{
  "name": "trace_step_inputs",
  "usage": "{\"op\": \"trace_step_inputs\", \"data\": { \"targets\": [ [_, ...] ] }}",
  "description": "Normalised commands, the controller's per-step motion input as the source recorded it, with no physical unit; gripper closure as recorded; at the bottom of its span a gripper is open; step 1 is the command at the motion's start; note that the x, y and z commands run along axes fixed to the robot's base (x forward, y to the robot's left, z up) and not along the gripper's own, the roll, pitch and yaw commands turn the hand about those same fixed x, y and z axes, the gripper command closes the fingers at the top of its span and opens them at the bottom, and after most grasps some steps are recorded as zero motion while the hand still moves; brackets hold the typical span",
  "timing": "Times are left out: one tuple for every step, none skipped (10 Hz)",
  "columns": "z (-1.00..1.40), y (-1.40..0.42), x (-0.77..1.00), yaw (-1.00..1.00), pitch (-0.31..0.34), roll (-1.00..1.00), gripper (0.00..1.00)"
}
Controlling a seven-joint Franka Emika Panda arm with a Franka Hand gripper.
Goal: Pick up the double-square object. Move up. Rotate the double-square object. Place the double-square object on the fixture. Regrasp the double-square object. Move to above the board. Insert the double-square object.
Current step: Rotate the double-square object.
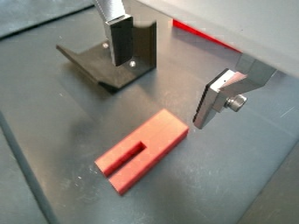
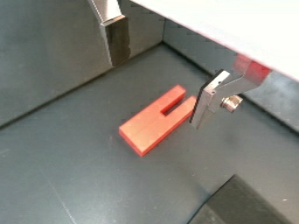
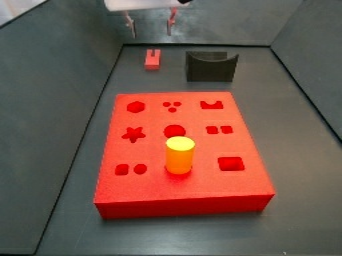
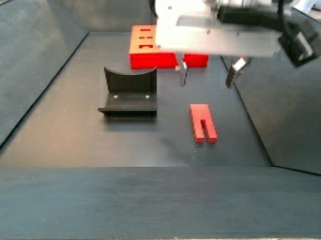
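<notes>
The double-square object [image 1: 142, 150] is a small red elongated block with a slot at one end. It lies flat on the dark floor in both wrist views [image 2: 156, 121] and both side views [image 3: 154, 59] [image 4: 202, 122]. My gripper [image 1: 167, 70] hangs open and empty above it, its fingers [image 1: 119, 37] apart and well clear of the block; it also shows in the other views [image 2: 158, 74] [image 4: 208, 73] [image 3: 150, 18]. The dark fixture [image 1: 112, 59] [image 4: 128, 94] [image 3: 209, 65] stands beside the block. The red board [image 3: 181, 150] lies apart from both.
A yellow-orange cylinder [image 3: 179, 156] stands in a hole of the board. Grey walls [image 3: 74, 70] enclose the floor on several sides. The board's edge shows behind the gripper [image 4: 150, 45] and in a wrist view [image 1: 205, 35].
</notes>
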Motion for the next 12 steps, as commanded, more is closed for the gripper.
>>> {"op": "trace_step_inputs", "data": {
  "targets": [
    [0.0, 0.0, 0.0, 1.0, 0.0, 0.0, 0.0],
    [-0.13, 0.0, 0.0, 1.0, 0.0, 0.0, 0.0],
    [-0.27, 0.0, 0.01, 1.0, 0.0, 0.0, 0.0],
    [-0.23, 0.01, 0.04, 1.0, -0.001, 0.0, 0.0],
    [-0.16, 0.01, 0.04, 1.0, -0.001, 0.0, 0.0],
    [-0.1, 0.01, 0.03, 1.0, -0.001, 0.0, 0.0],
    [-0.06, 0.01, 0.03, 1.0, -0.001, 0.0, 0.0],
    [-0.06, 0.01, 0.03, 1.0, -0.001, 0.0, 0.0],
    [-0.06, 0.01, 0.03, 1.0, -0.001, 0.0, 0.0],
    [-0.06, 0.01, 0.03, 1.0, -0.001, 0.0, 0.0],
    [-0.05, 0.01, 0.03, 1.0, -0.001, 0.0, 0.0],
    [-0.05, 0.01, 0.03, 1.0, -0.001, 0.0, 0.0]
  ]
}}
